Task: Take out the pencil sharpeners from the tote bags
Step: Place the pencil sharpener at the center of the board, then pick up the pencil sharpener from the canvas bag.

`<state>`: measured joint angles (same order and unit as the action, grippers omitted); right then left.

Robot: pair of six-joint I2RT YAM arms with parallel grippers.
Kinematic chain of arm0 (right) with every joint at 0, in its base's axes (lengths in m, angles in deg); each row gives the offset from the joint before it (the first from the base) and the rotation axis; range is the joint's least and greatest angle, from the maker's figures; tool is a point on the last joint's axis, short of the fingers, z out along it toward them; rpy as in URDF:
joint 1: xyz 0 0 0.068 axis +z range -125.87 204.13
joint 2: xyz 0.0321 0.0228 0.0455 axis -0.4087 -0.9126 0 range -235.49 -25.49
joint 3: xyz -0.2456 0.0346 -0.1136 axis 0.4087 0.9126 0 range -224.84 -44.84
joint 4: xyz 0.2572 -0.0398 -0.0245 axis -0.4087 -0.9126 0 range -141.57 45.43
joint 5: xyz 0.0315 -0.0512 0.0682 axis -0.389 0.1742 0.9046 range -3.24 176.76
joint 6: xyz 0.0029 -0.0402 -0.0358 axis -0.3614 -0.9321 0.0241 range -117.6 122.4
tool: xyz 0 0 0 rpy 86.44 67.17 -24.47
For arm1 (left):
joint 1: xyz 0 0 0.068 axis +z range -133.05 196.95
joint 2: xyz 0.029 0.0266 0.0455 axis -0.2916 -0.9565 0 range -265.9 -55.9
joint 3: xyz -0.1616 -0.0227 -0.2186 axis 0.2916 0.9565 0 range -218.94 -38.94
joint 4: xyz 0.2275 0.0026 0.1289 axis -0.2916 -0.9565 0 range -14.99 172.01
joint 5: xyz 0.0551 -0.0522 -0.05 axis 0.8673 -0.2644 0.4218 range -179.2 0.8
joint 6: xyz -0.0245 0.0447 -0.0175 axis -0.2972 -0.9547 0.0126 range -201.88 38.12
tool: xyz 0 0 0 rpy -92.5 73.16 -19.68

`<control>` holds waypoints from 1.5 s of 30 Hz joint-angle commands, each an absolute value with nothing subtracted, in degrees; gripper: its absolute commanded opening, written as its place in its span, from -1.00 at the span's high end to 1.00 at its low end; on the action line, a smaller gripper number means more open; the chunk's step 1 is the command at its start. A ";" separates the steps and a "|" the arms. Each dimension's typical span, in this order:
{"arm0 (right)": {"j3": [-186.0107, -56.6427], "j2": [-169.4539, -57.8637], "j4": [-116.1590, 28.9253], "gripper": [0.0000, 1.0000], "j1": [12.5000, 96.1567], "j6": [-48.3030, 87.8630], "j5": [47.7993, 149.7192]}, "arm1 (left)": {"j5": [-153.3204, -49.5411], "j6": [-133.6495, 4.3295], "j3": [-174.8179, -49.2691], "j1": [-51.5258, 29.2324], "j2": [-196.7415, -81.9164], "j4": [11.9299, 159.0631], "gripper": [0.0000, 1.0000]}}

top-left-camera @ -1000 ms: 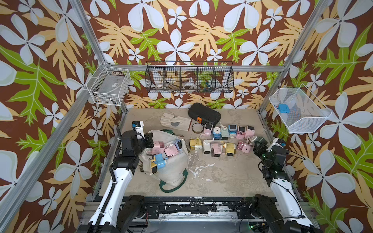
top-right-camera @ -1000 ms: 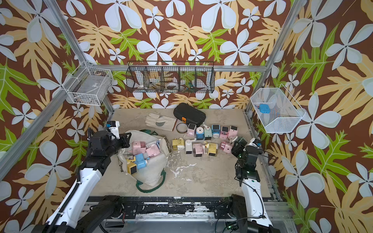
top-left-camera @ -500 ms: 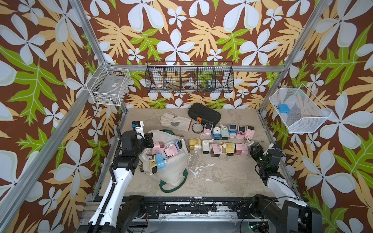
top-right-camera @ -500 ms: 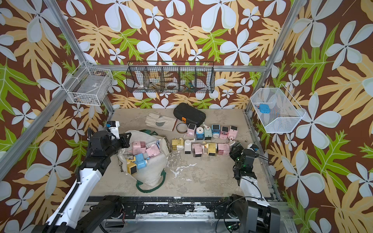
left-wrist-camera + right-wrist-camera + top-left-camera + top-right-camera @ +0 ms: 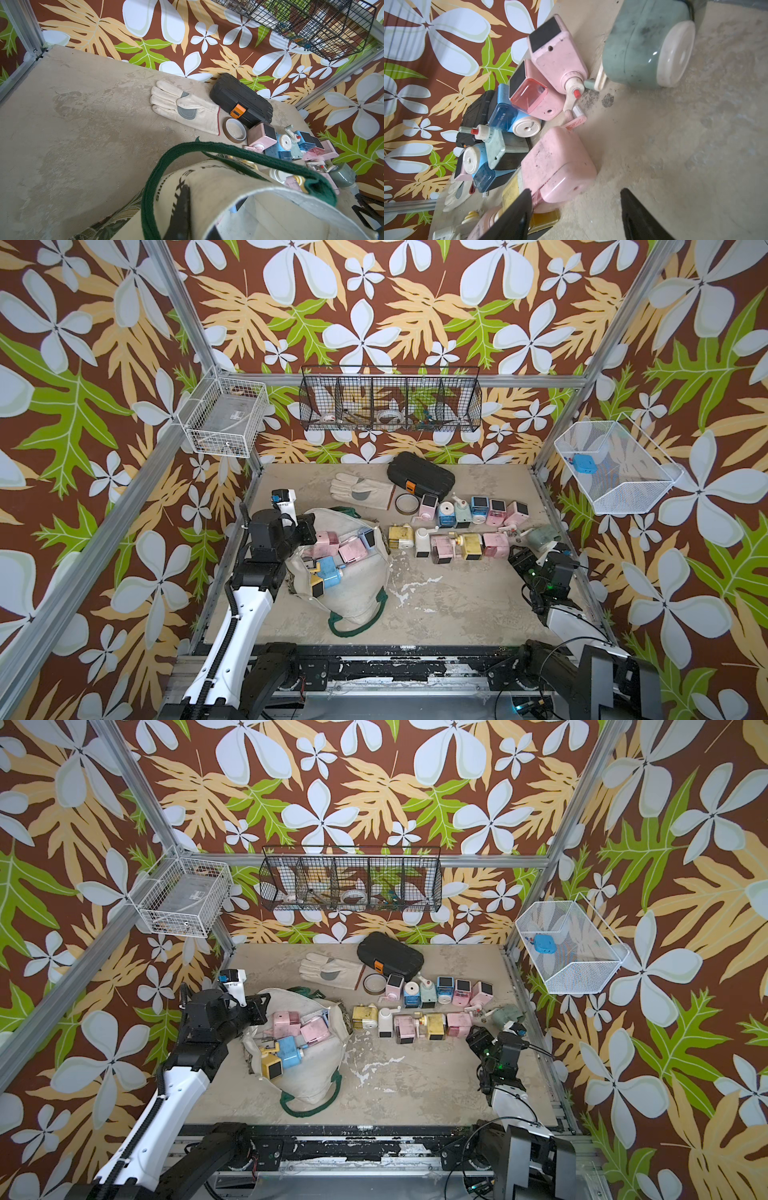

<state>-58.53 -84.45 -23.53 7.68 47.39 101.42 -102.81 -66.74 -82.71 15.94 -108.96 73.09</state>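
Broadly, the mottled grey desk (image 5: 457, 614) carries everything. Its biggest item is the cream tote bag (image 5: 357, 593), slumped on the left half with its mouth gaping upward and a dark green strap handle (image 5: 353, 624) looped at the near end. The left pincer (image 5: 305, 533) is clenched on the tote bag's rim at the left edge of the mouth. In the left wrist view the canvas rim stands raised against a dark finger (image 5: 178, 207).

The right pincer (image 5: 518, 559) sits low at the desk's right side, released. Its black fingers (image 5: 512, 216) are spread with nothing between them, and a pink sharpener (image 5: 556, 164) lies just beside one.

At the back lie a black hard case (image 5: 420, 479) and, beside it, a pale work glove (image 5: 359, 491).

Of the pencil sharpeners (image 5: 478, 509), a few pink, blue and yellow ones lie in the bag's mouth. The rest stand in two rows on the desk to the right of the bag. A mint-green sharpener (image 5: 540, 537) lies on its side at the right end, near the right pincer.

A brown tape roll (image 5: 406, 504) lies flat just beside the case.
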 commanded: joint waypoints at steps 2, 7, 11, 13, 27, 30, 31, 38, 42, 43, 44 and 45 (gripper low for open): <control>-59.65 -82.11 -25.69 -0.49 7.89 46.87 102.20 | -103.53 -66.03 -82.71 16.03 -108.55 75.86 1.00; -61.61 -79.11 -29.98 -0.54 9.92 45.20 100.68 | -103.69 -66.00 -82.71 15.99 -108.63 75.86 1.00; -62.44 -76.17 -32.12 -0.56 12.21 43.80 97.50 | -103.53 -65.98 -82.79 16.00 -108.46 75.88 1.00; -63.38 -75.55 -33.38 -0.55 13.80 42.63 96.24 | -103.53 -66.02 -82.76 15.99 -108.30 75.86 1.00; -72.09 -77.10 -32.31 -0.49 51.01 32.43 73.85 | -104.32 -65.38 -82.75 16.16 -108.19 76.21 1.00; -76.21 -82.61 -31.18 -0.43 62.11 28.17 70.38 | -104.18 -65.39 -82.80 16.26 -108.04 76.21 1.00; -77.80 -84.51 -31.37 -0.44 66.15 26.48 68.01 | -104.08 -65.44 -82.67 16.25 -108.01 76.26 1.00; -85.70 -95.75 -28.99 -0.41 83.13 19.58 61.81 | -103.62 -65.56 -82.79 16.34 -108.19 76.13 1.00; -88.43 -98.74 -28.67 -0.39 86.68 16.67 62.73 | -103.91 -65.38 -82.96 16.52 -108.54 75.94 1.00; -88.96 -99.10 -28.63 -0.39 87.76 15.39 62.84 | -103.97 -65.36 -82.97 16.55 -108.55 75.95 1.00; -89.40 -99.23 -28.58 -0.39 88.71 14.13 62.89 | -103.97 -65.43 -82.97 16.66 -108.55 75.96 1.00; -89.75 -99.38 -28.80 -0.39 89.62 13.21 63.18 | -103.97 -65.46 -82.97 16.60 -108.55 75.95 1.00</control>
<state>-88.78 -99.08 -30.44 87.96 17.73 63.91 -103.27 -66.72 -82.64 16.46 -108.59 72.87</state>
